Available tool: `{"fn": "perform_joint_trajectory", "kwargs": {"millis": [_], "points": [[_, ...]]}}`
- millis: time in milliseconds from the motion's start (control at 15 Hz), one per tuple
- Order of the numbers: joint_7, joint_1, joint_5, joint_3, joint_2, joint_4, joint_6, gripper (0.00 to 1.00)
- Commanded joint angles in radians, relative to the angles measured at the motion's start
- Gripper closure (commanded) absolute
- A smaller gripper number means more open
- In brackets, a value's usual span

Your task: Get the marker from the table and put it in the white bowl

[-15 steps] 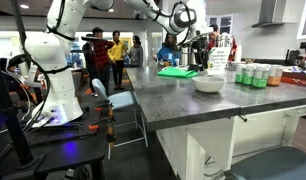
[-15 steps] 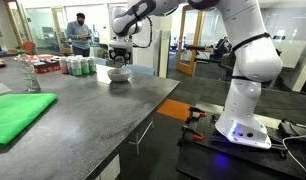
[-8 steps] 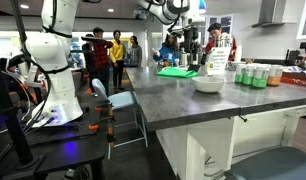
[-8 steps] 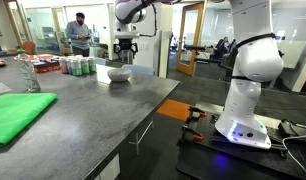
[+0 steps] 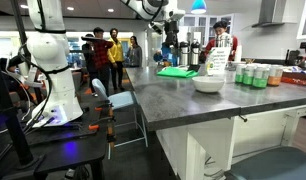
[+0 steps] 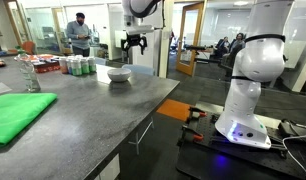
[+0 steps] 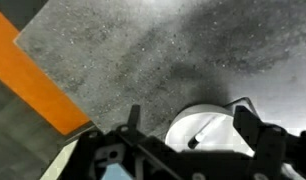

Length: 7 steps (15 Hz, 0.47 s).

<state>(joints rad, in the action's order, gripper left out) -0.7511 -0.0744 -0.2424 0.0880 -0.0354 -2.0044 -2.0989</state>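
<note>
The white bowl [image 5: 208, 84] stands on the dark grey table [image 5: 183, 108] and shows in both exterior views [image 6: 119, 74]. In the wrist view the black marker [image 7: 203, 131] lies inside the bowl [image 7: 185, 127], slanted across its bottom. My gripper [image 5: 171, 42] hangs high above the table, up and to the side of the bowl, also seen in an exterior view [image 6: 133, 43]. In the wrist view its fingers [image 7: 190, 128] are spread apart and hold nothing, with the bowl far below between them.
A green cloth [image 5: 176, 71] lies on the table [image 6: 83, 110] beyond the bowl. Green-labelled cans [image 5: 251, 75] stand beside the bowl, also visible in an exterior view [image 6: 78, 66]. People stand in the background. The table edge and orange floor [image 7: 33, 70] show in the wrist view.
The gripper has risen from just above the bowl to well above the table and moved sideways away from the bowl. The bowl has not moved.
</note>
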Motion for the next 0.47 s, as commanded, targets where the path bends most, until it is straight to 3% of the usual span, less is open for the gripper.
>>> {"fn": "perform_joint_trajectory", "kwargs": {"millis": [0, 400], "points": [[0.034, 0.028, -0.027, -0.036, 0.104, -0.129, -0.050, 0.00], [0.027, 0.062, -0.074, -0.077, 0.192, -0.252, -0.160, 0.00]]}}
